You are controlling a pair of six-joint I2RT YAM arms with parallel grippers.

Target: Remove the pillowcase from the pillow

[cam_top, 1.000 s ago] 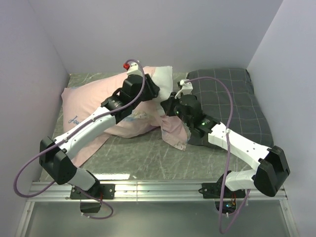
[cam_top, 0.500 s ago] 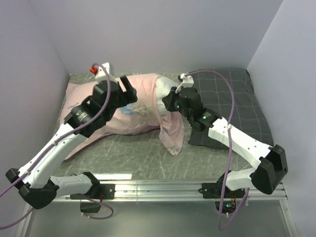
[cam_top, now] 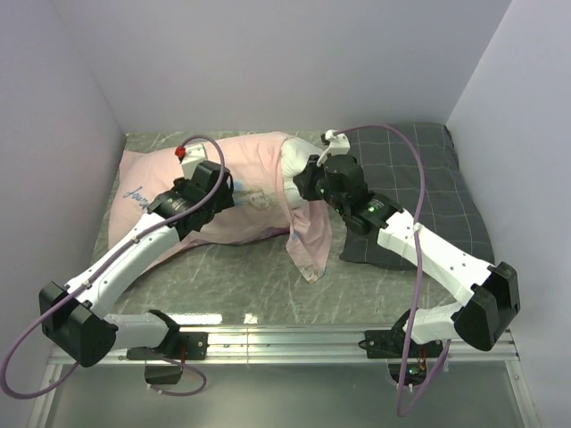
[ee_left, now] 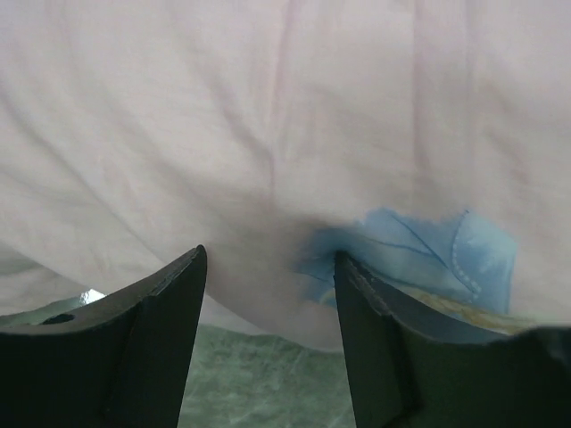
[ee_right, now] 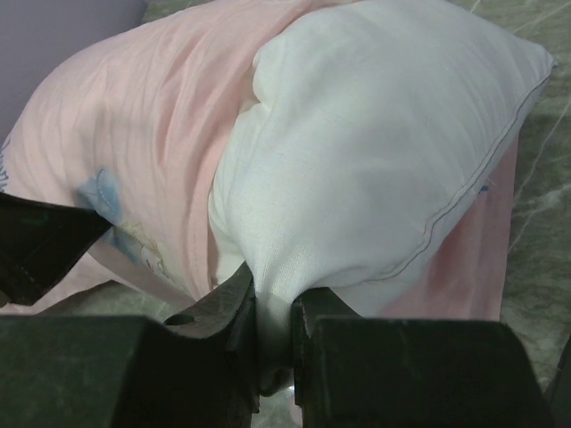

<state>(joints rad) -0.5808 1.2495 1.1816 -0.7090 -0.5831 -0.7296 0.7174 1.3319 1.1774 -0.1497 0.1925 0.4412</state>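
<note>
Top external view, near to far.

1. Table (cam_top: 241, 267): grey marbled top, a bare strip ahead of the arm bases.
2. Pillowcase (cam_top: 250, 169): pale pink, printed side up, lying mid-table toward the far left. Open end bunched at the right, one loose flap (cam_top: 310, 242) draped toward the near edge beneath the right arm.
3. Left jaws: apart, nothing pinched. Poised low at the near side of the pillowcase, fabric just ahead of the tips, blue print patch (ee_left: 419, 259) beside one of them.
4. Right jaws: clamped on a thin fold at the edge of the pillow (ee_right: 375, 169), almost together.
5. Pillow: white, right end bare, the rest sheathed inside the pillowcase.
6. Dark grey checked pillow (cam_top: 428, 178): far right, just beside the bare end, no part of the task.

Hazards, judged from this arrangement:
- Shallow pinch on the pillow; likely slip under a hard pull, anchor lost.
- Left jaws closing deep: stuffing caught along with fabric, pillow and case dragged leftward as one.
- Left jaws closing shallow: thin cloth sliding free, no purchase.
- Loose flap under the right arm: possible snag during any sweep.
- Grey pillow nudged by a rightward pull.
</note>
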